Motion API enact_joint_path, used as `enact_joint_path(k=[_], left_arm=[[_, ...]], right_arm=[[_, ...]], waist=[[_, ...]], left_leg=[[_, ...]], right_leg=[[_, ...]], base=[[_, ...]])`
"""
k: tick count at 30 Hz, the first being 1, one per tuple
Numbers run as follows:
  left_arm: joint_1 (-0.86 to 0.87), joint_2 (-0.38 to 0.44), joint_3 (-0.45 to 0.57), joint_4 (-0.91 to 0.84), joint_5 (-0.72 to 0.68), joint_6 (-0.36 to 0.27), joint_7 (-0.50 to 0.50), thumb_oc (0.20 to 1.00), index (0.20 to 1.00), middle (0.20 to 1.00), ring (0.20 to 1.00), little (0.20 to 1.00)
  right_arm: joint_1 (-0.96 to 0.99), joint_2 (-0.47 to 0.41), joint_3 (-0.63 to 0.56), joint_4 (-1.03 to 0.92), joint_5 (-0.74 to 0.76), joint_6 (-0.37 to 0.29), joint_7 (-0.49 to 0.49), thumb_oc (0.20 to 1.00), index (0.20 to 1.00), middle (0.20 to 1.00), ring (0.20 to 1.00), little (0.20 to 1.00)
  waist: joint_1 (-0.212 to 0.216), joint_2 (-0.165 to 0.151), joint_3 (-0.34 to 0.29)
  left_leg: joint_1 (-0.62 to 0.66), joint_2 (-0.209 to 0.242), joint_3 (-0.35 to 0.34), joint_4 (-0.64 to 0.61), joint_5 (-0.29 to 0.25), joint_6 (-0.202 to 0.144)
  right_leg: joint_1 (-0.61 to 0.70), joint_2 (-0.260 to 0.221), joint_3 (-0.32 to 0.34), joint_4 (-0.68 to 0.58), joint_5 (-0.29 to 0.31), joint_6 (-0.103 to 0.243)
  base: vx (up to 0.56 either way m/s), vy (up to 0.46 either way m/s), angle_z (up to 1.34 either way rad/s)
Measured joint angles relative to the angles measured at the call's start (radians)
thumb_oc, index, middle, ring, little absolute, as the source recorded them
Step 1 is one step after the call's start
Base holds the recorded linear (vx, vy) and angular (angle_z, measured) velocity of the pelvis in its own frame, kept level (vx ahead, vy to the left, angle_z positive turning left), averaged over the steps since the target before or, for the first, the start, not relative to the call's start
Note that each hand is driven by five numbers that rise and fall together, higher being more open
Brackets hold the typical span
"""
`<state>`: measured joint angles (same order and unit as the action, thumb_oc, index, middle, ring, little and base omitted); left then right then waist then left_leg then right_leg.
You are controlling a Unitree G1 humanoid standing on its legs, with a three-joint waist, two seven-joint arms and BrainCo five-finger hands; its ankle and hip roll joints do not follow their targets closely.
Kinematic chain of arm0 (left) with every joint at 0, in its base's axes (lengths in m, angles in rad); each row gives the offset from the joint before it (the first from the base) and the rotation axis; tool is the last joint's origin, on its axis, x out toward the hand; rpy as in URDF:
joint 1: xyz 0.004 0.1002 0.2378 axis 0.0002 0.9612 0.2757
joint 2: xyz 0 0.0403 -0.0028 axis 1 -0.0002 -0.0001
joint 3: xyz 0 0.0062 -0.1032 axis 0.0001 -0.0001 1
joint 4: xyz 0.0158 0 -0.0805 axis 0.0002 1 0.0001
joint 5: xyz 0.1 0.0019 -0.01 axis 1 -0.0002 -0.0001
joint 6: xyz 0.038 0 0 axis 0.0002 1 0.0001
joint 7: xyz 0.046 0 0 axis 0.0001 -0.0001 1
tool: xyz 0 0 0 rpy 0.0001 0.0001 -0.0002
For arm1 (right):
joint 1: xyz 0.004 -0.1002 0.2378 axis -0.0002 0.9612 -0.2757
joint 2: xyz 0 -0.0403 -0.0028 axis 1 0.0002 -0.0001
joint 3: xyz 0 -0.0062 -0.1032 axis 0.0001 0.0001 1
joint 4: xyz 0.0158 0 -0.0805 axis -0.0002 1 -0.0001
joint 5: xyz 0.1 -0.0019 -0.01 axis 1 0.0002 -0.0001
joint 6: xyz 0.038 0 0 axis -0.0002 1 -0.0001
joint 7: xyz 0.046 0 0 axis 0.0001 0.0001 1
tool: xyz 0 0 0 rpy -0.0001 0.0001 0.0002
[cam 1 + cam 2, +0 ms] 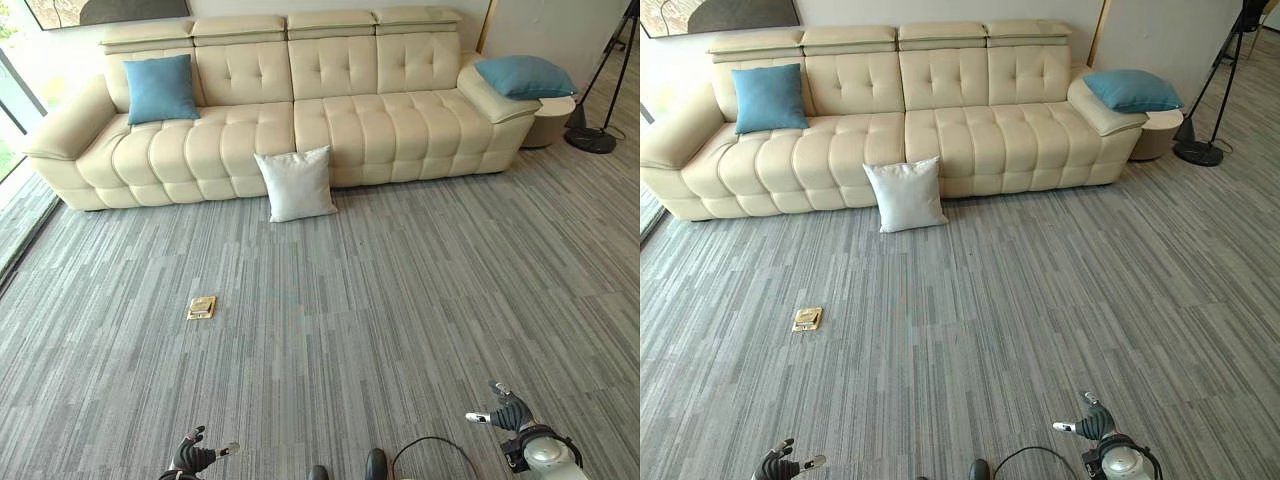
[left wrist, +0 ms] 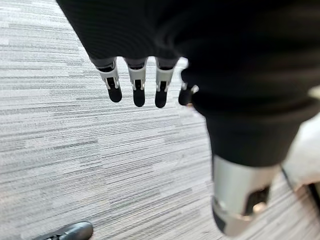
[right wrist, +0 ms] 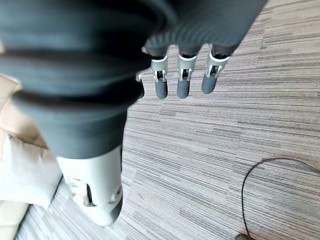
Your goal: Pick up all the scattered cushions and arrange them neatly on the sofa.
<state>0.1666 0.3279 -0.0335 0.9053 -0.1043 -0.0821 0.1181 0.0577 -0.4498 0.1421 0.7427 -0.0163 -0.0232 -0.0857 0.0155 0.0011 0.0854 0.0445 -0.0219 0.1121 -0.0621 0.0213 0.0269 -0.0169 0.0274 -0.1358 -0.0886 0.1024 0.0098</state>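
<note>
Leaning upright against the front of the cream sofa (image 1: 340,110), the white cushion (image 1: 296,183) stands on the grey carpet (image 1: 400,300), roughly at the seam between the two middle seats, and it is the one cushion not yet on the sofa. It lies well ahead of both hands and slightly toward the robot's left of centre, so the left hand (image 1: 195,455) looks marginally nearer, though neither is close enough to reach without walking forward first. The cushion is nearly square, with its broad face turned to the robot and its top edge level. Both hands hang low over bare carpet holding nothing: the left hand's fingers (image 2: 137,90) point down, straight and relaxed, and the right hand (image 1: 508,410) shows its fingers (image 3: 182,82) the same way. One blue cushion (image 1: 160,88) already sits against the backrest at the sofa's left end; a second blue cushion (image 1: 524,76) lies flat on the right armrest. A small brass floor plate (image 1: 201,307) sits in the carpet, off to the left. A black lamp stand (image 1: 596,135) rises beyond the sofa's right end, its top cut off.
</note>
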Motion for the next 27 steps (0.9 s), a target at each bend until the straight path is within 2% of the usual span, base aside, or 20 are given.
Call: enact_joint_path(k=[7, 9, 11, 14, 18, 20, 21, 22, 23, 24, 25, 26, 27], left_arm=[[0.003, 0.000, 0.000, -0.007, -0.007, 0.002, 0.001, 1.000, 1.000, 1.000, 1.000, 1.000], [0.039, 0.001, -0.001, -0.069, -0.008, 0.005, 0.000, 1.000, 1.000, 1.000, 1.000, 1.000], [0.045, 0.016, 0.008, -0.120, -0.034, 0.006, 0.001, 1.000, 1.000, 1.000, 1.000, 1.000], [0.032, 0.027, 0.008, -0.119, -0.035, 0.009, 0.001, 1.000, 1.000, 1.000, 1.000, 1.000], [0.024, 0.032, 0.008, -0.132, -0.044, 0.008, 0.003, 1.000, 1.000, 1.000, 1.000, 1.000], [0.015, 0.036, 0.016, -0.150, -0.052, 0.008, 0.004, 1.000, 1.000, 1.000, 1.000, 1.000], [0.014, 0.037, 0.019, -0.150, -0.052, 0.008, 0.004, 1.000, 1.000, 1.000, 1.000, 1.000], [0.015, 0.038, 0.026, -0.151, -0.053, 0.008, 0.004, 1.000, 1.000, 1.000, 1.000, 1.000], [0.013, 0.040, 0.038, -0.153, -0.054, 0.008, 0.004, 1.000, 1.000, 1.000, 1.000, 1.000], [0.006, 0.044, 0.038, -0.152, -0.054, 0.008, 0.005, 1.000, 1.000, 1.000, 1.000, 1.000], [-0.002, 0.049, 0.036, -0.149, -0.054, 0.008, 0.005, 1.000, 1.000, 1.000, 1.000, 1.000], [-0.004, 0.050, 0.037, -0.146, -0.054, 0.009, 0.005, 1.000, 1.000, 1.000, 1.000, 1.000], [-0.012, 0.052, 0.035, -0.145, -0.054, 0.009, 0.006, 1.000, 1.000, 1.000, 1.000, 1.000]], right_arm=[[0.001, 0.024, 0.000, -0.002, 0.017, 0.002, -0.016, 1.000, 1.000, 1.000, 1.000, 1.000], [0.004, 0.029, -0.001, -0.006, 0.018, 0.003, -0.022, 1.000, 1.000, 1.000, 1.000, 1.000], [-0.008, 0.042, -0.002, -0.005, 0.020, 0.003, -0.035, 1.000, 1.000, 1.000, 1.000, 1.000], [-0.025, 0.061, -0.003, -0.004, 0.036, 0.003, -0.041, 1.000, 1.000, 1.000, 1.000, 1.000], [-0.038, 0.065, -0.002, -0.004, 0.036, 0.004, -0.045, 1.000, 1.000, 1.000, 1.000, 1.000], [-0.056, 0.065, 0.001, -0.004, 0.036, 0.008, -0.048, 1.000, 1.000, 1.000, 1.000, 1.000], [-0.057, 0.065, 0.001, -0.004, 0.036, 0.009, -0.053, 1.000, 1.000, 1.000, 1.000, 1.000], [-0.061, 0.067, 0.002, -0.004, 0.036, 0.008, -0.056, 1.000, 1.000, 1.000, 1.000, 1.000], [-0.058, 0.068, 0.002, -0.003, 0.036, 0.009, -0.056, 1.000, 1.000, 1.000, 1.000, 1.000], [-0.063, 0.067, 0.004, -0.005, 0.036, 0.009, -0.057, 1.000, 1.000, 1.000, 1.000, 1.000], [-0.068, 0.069, 0.007, -0.009, 0.036, 0.009, -0.059, 1.000, 1.000, 1.000, 1.000, 1.000], [-0.060, 0.072, 0.009, -0.012, 0.036, 0.010, -0.056, 1.000, 1.000, 1.000, 1.000, 1.000], [-0.047, 0.073, 0.009, -0.018, 0.036, 0.010, -0.055, 1.000, 1.000, 1.000, 1.000, 1.000]], waist=[[0.002, -0.031, 0.020], [0.014, -0.041, 0.025], [0.028, -0.068, 0.041], [0.035, -0.088, 0.052], [0.049, -0.090, 0.056], [0.052, -0.096, 0.065], [0.053, -0.096, 0.066], [0.052, -0.092, 0.075], [0.049, -0.097, 0.077], [0.048, -0.097, 0.093], [0.049, -0.091, 0.114], [0.048, -0.092, 0.114], [0.043, -0.092, 0.116]], left_leg=[[-0.009, -0.001, -0.041, -0.016, -0.001, -0.009], [-0.012, -0.001, -0.048, -0.011, 0.001, -0.013], [-0.049, -0.001, -0.050, 0.041, -0.003, -0.003], [-0.063, -0.002, -0.049, 0.049, -0.006, -0.004], [-0.064, -0.007, -0.032, 0.075, -0.028, 0.011], [-0.080, -0.024, -0.008, 0.110, -0.059, 0.041], [-0.078, -0.034, -0.023, 0.113, -0.073, 0.056], [-0.077, -0.030, -0.018, 0.121, -0.068, 0.060], [-0.079, -0.039, -0.020, 0.134, -0.080, 0.066], [-0.078, -0.043, -0.021, 0.144, -0.098, 0.080], [-0.077, -0.044, -0.027, 0.159, -0.104, 0.087], [-0.082, -0.048, -0.025, 0.161, -0.106, 0.088], [-0.080, -0.060, -0.034, 0.159, -0.114, 0.089]], right_leg=[[0.004, -0.002, -0.037, 0.001, -0.009, -0.010], [0.003, -0.002, -0.047, 0.001, -0.012, -0.015], [-0.011, -0.005, -0.054, 0.006, -0.013, -0.015], [-0.023, -0.005, -0.053, 0.006, -0.011, -0.014], [-0.036, -0.011, -0.025, 0.035, -0.015, -0.009], [-0.076, -0.025, 0.004, 0.108, -0.033, 0.013], [-0.096, -0.033, 0.008, 0.153, -0.049, 0.030], [-0.118, -0.046, 0.004, 0.211, -0.074, 0.056], [-0.131, -0.056, 0.006, 0.253, -0.080, 0.052], [-0.173, -0.066, 0.016, 0.348, -0.077, 0.054], [-0.244, -0.080, 0.025, 0.474, -0.094, 0.069], [-0.287, -0.094, 0.030, 0.541, -0.120, 0.096], [-0.322, -0.108, 0.026, 0.542, -0.130, 0.112]], base=[[0.03, 0.009, 0.17], [0.03, 0.019, 0.12], [0.02, 0.028, 0.09], [0.03, 0.070, 0.00], [0.03, 0.113, -0.22], [0.10, 0.265, -0.34], [0.09, 0.224, -0.21], [0.09, 0.150, -0.06], [0.12, 0.118, -0.06], [0.10, 0.063, 0.03], [0.16, 0.044, 0.10], [0.18, 0.023, 0.20], [0.24, 0.023, 0.07]])
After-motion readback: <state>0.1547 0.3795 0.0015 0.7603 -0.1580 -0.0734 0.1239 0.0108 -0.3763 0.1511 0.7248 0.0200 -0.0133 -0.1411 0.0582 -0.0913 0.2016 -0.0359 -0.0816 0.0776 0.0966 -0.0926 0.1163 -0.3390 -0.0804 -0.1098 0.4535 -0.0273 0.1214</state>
